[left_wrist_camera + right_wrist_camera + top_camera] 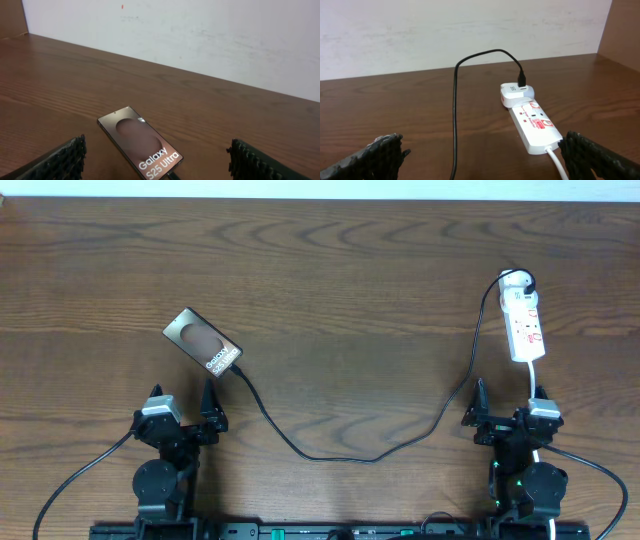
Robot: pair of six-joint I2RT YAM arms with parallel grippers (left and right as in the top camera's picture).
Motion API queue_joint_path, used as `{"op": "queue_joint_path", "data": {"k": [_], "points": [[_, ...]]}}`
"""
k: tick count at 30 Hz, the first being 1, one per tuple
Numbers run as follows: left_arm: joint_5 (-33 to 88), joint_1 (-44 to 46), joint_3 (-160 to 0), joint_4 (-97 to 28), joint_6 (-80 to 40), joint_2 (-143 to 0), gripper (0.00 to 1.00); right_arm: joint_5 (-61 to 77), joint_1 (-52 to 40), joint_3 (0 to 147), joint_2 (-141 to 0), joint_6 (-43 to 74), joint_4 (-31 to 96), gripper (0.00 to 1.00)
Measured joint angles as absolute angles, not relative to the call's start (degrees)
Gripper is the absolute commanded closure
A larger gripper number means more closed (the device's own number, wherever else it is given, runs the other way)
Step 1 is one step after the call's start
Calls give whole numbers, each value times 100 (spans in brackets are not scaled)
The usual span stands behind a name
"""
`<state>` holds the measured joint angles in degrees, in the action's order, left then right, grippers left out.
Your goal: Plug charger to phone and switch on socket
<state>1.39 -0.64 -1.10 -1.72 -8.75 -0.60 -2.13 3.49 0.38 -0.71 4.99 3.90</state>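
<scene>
My left gripper (183, 400) stands with jaws wide apart and empty. My right gripper (509, 402) is likewise spread and holds nothing. The Galaxy phone (203, 342) lies flat on the bench (350, 260) just ahead of the left gripper. The charger cable (330, 457) runs from the phone's lettered end to a white adapter (515, 280) on the power strip (526, 330), which lies ahead of the right gripper.

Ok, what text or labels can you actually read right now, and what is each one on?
"Galaxy S25 Ultra": white lettering on the flat bronze-grey phone, near end, left wrist view.
Red marks and small print on the white elongated power strip: too small to read.
Small dark mark on the white adapter block plugged into it: unreadable.
No other text visible.
</scene>
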Motion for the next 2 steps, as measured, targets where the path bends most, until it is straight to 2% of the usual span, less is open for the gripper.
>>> {"op": "queue_joint_path", "data": {"k": [2], "points": [[139,-64,-110,-172,-875,-58,11,-213,349,38,-71,502,390,1]]}}
